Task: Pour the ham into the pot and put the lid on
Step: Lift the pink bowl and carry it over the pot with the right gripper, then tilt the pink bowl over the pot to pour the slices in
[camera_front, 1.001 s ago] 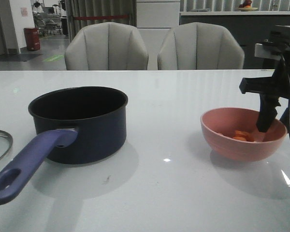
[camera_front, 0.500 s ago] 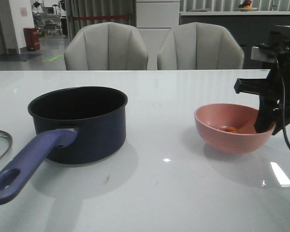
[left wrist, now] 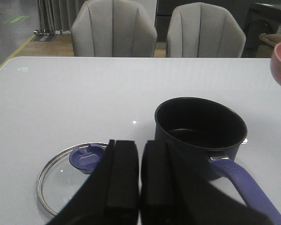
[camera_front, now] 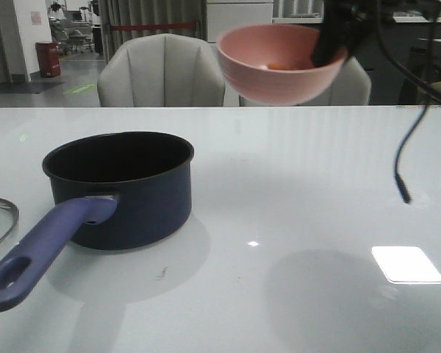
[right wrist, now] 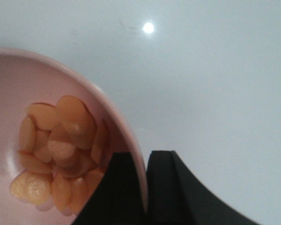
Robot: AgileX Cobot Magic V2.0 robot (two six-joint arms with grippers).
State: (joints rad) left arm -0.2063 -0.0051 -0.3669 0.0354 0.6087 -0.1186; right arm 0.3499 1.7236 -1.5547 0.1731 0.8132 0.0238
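Behind the white tabletop (camera_front: 294,184) stand two grey chairs, and the right pincer (right wrist: 146,187) pinches the pink bowl (camera_front: 279,70) of ham (right wrist: 61,150) up high, not yet over the empty pot (camera_front: 121,187), while the left pincer (left wrist: 139,176) stays squeezed together near the lid (left wrist: 68,176), which waits.

No legible text or labels anywhere.

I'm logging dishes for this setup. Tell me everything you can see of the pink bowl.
The bowl is round, smooth, matte pink, perhaps plastic or ceramic. It hangs high above the table, right of the pot, roughly level. The right claw pinches its rim, one finger inside and one outside. Thin orange-pink ham slices lie piled in its bottom.
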